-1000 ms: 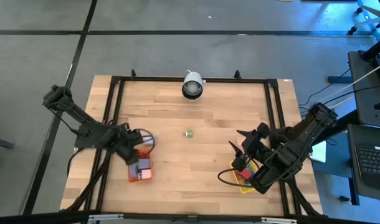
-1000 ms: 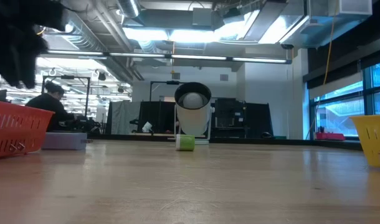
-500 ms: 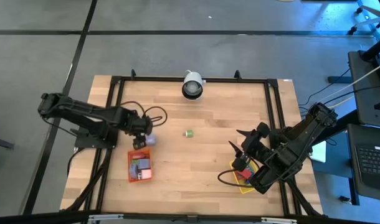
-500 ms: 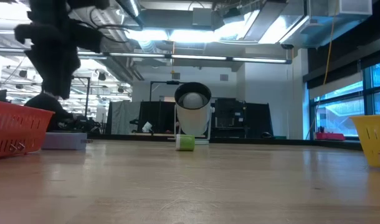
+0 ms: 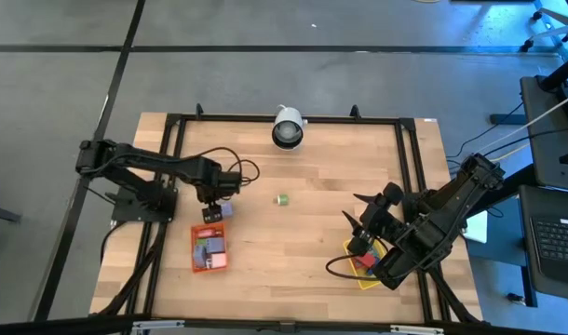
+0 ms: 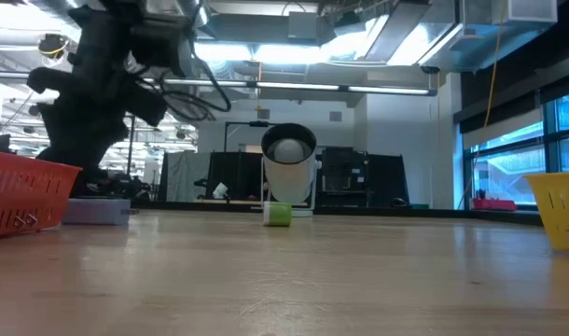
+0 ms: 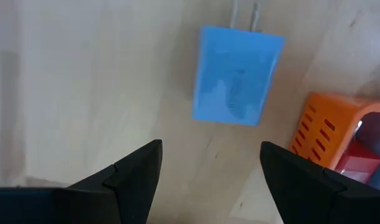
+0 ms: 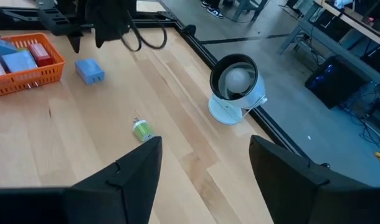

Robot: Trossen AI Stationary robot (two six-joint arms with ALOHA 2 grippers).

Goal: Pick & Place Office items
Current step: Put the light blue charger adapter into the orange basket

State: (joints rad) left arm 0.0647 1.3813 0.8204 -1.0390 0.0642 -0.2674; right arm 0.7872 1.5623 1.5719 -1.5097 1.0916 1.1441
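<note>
So the left arm has swung round in the last second: it was bent low over the orange tray [image 5: 209, 249], then stretched out flat, and now the left gripper [image 5: 212, 213] hangs above the bare wood just past the tray's far end. Right under it sits a blue block [image 7: 238, 75] with two little prongs sticking out, probably a plug adapter or charger. The fingers [image 7: 131, 169] are spread wide with nothing between them, and the block lies on the table between their tips and beyond, just beside the tray's rim. My read is that it's lining up to grab that one next, since it's still outside the tray.

The tray already holds a few pieces, red and pale blue ones as far as I can tell from the right wrist camera. Couldn't count them though, too small.

Middle of the table: a little green piece [image 5: 282, 200] on its own, well apart from both trays, so that one's not sorted yet either. Behind it stands a white desk lamp [image 5: 287, 127] at the far edge.

Over on the right, the right gripper [image 5: 361, 220] hasn't budged the whole time, parked above the yellow tray [image 5: 357, 274], fingers apart and empty. The arm covers most of that tray, so I only catch a bit of red and pink inside it.
</note>
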